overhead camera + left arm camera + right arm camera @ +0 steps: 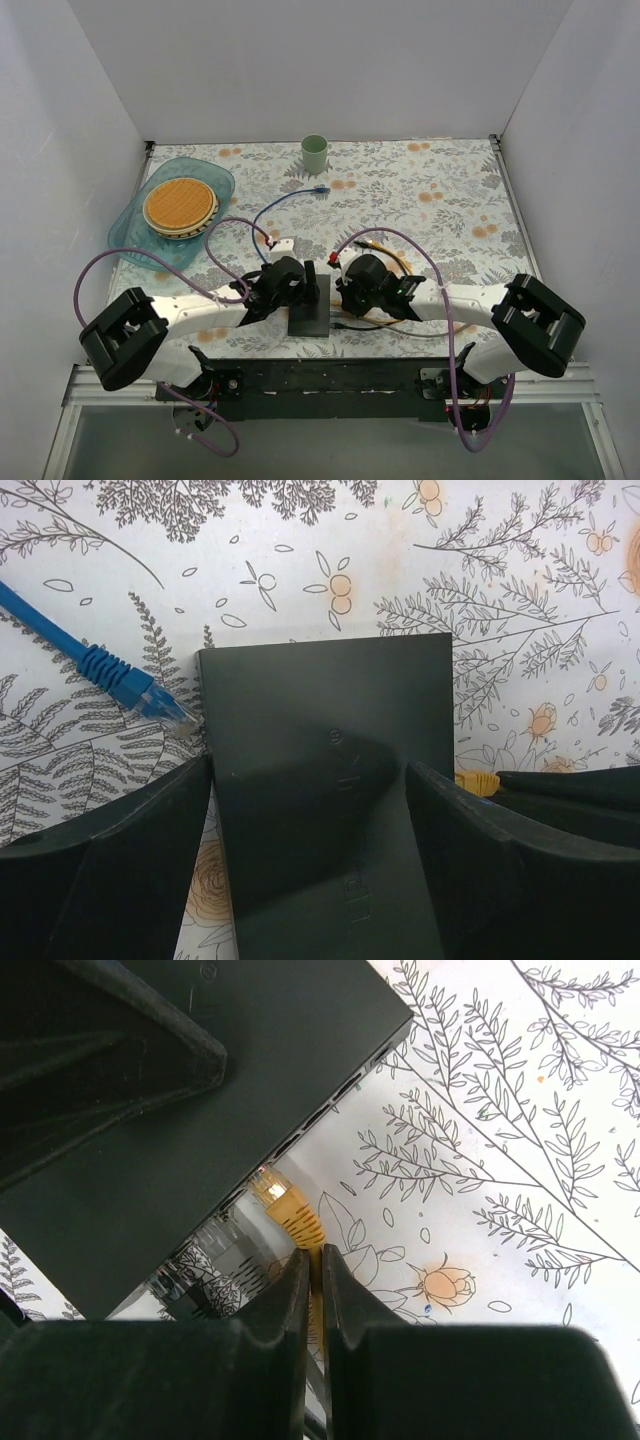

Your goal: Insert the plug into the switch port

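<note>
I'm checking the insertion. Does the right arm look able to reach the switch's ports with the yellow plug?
Probably yes: the right gripper pinches the yellow cable behind the yellow plug, whose tip sits at the switch port row, nothing between.

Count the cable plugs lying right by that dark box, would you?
2. A blue plug lies beside one edge of the switch; a yellow plug sits at its socket row. Others may be hidden from view.
</note>
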